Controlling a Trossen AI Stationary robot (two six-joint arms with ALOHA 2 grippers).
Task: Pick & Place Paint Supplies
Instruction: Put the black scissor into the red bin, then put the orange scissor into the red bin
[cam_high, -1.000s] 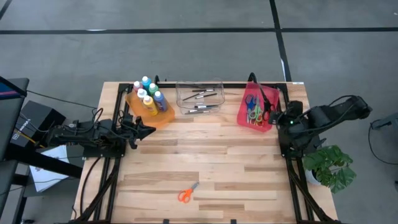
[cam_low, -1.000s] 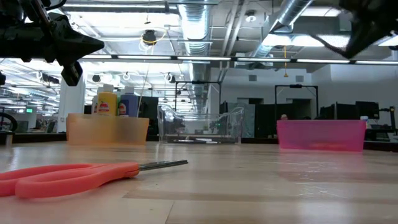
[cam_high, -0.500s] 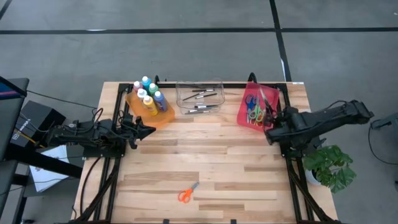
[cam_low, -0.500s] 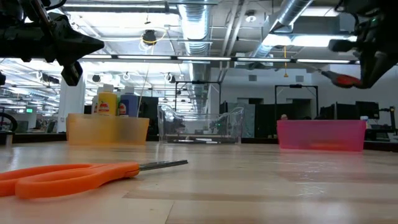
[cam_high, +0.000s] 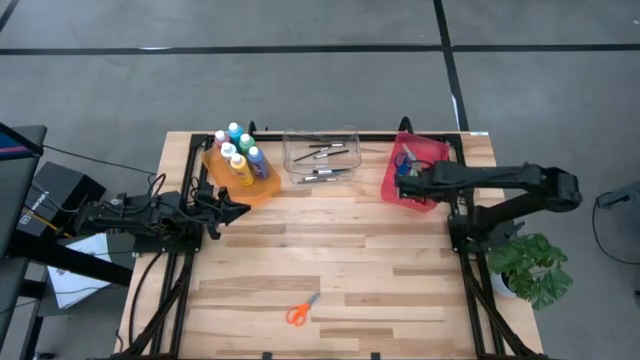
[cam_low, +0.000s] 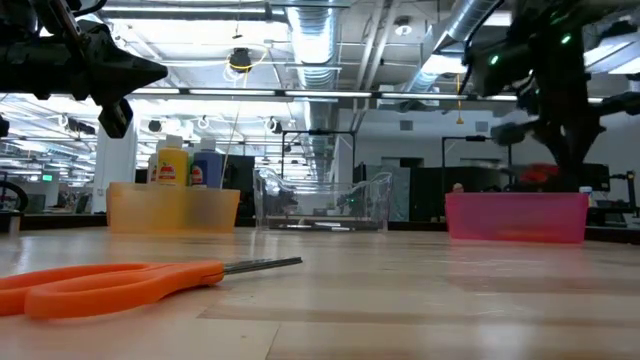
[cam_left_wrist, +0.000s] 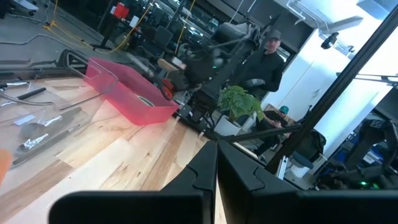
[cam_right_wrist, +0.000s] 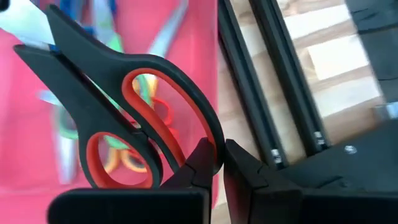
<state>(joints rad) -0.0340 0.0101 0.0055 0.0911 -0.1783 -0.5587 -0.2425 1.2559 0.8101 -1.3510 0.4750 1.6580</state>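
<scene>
Across a butcher-block wooden table (cam_high: 330, 250) framed by black rails, most of the planked surface lies open, with three bins lined along the far edge and a single pair of orange-handled scissors (cam_high: 300, 310) lying flat and alone near the front edge, well apart from everything else. At the far right corner the red bin (cam_high: 392, 180), a translucent straight-walled tub, holds several small scissors (cam_high: 410, 184) with green, red and blue handles. Between it and the left bin sits the clear bin (cam_high: 320, 156), a glossy see-through tray with thin dark paintbrushes (cam_high: 325, 153) lying flat inside. At the far left the orange bin (cam_high: 262, 188) carries upright paint bottles (cam_high: 240, 155) with blue, green, yellow, pink and white showing among them, packed close together.

The right gripper (cam_high: 402, 184) reaches in from the table's right side and hangs over the red bin; its fingers are pressed together on a pair of black-and-red scissors (cam_right_wrist: 124, 118), pinching the rim of one handle loop, with the pale blades pointing away over the bin's contents. The handles are smooth black plastic lined in red, rounded into two unequal loops.

The left gripper (cam_high: 238, 209) waits above the table's left side, just in front of the orange bin, its dark fingers closed tight with nothing between them.
</scene>
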